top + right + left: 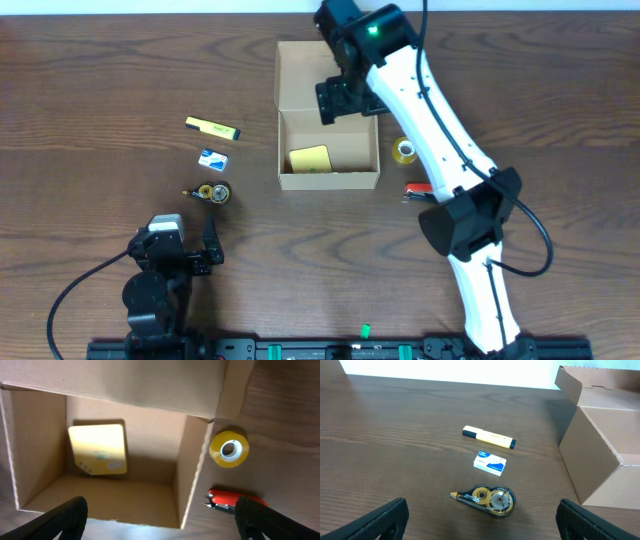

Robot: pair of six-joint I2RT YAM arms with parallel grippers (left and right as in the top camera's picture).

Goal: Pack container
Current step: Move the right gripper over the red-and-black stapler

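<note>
Hovering over the far part of the open container (330, 181), the right hand (346, 100) has its two dark fingers spread wide. There is nothing between them, and they grip nothing. The wrist view looks straight down from this hand into the box.

The container is a plain tan cardboard box standing near the middle of a dark wooden table (90, 80). Its flap lid is folded back on the far side, leaving the top open. On its floor, toward the near left corner, a square yellow pad (310, 159) lies flat.

Just beside the container's right wall sits a yellow roll of tape (405, 150). A small red item (415, 188) lies near the container's near right corner; what it is cannot be told.

Left of the container, apart from it, lie three small things: a yellow highlighter (488, 437), a blue and white packet (490, 462), and a correction tape dispenser (487, 498).

The left hand (187, 232) sits well to the left of the container and nearer the robot's base. Its fingers are fully spread and empty, touching none of those things.
</note>
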